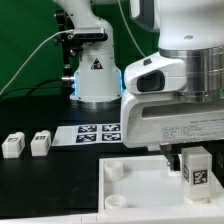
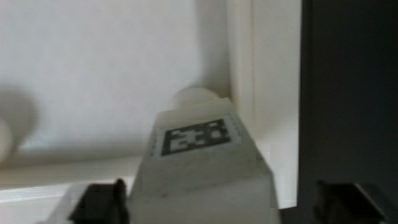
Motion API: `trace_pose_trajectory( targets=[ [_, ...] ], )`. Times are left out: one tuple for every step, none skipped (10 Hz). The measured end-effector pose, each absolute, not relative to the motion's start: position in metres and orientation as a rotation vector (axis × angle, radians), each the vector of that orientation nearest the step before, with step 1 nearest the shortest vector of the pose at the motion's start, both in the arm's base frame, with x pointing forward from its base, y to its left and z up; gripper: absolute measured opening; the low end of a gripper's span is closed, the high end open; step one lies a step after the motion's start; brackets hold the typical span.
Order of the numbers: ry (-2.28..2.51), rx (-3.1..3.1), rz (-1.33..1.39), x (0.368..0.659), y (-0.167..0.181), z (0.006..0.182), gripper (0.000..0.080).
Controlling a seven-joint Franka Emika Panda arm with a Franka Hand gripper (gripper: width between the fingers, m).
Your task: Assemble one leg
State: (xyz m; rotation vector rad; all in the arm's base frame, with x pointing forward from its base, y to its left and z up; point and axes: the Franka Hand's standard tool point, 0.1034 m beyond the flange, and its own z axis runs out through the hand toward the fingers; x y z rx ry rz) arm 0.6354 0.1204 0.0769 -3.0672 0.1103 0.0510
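The leg [image 1: 196, 170] (tagged) is between the gripper's open fingers above the white panel [image 1: 130, 180] on the black table [image 1: 40, 185], two more legs [image 1: 25, 145] well apart.

My gripper [image 1: 196, 160] hangs over the panel [image 1: 130, 178], near that panel's edge on the exterior view's right. A leg [image 1: 196, 170] sits between my fingers, standing upright on or just above the panel; contact underneath cannot be told. In the wrist view this leg [image 2: 196, 160] lies between my two fingertips [image 2: 98, 200], close beside the panel's raised rim [image 2: 249, 90]. The marker board [image 1: 92, 131] lies flat on the table [image 1: 40, 185] behind the panel. Two spare legs [image 1: 27, 144] stand side by side on the table, on the exterior view's left of the marker board, well apart from the panel.
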Motion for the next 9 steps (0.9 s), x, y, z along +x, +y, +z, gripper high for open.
trace_pose_trajectory(
  targets=[
    [0.209,-3.061,0.055,0.6353,0.1211,0.0768,0.0412],
    [0.358,-3.049,0.061,0.6354,0.1196,0.0766,0.0294],
    [0.566,-3.018,0.071,0.6356,0.1181,0.0764,0.0294],
    [0.713,-2.984,0.077,0.6366,0.1161,0.0766,0.0294],
    [0.939,-2.916,0.090,0.6369,0.1151,0.0768,0.0294],
    [1.232,-2.806,0.111,0.6360,0.1165,0.0760,0.0294],
    [1.549,-2.652,0.133,0.6353,0.1169,0.0742,0.0294],
    [1.788,-2.487,0.161,0.6356,0.1165,0.0741,0.0294],
    [1.947,-2.355,0.183,0.6358,0.1171,0.0740,0.0294]
  ],
)
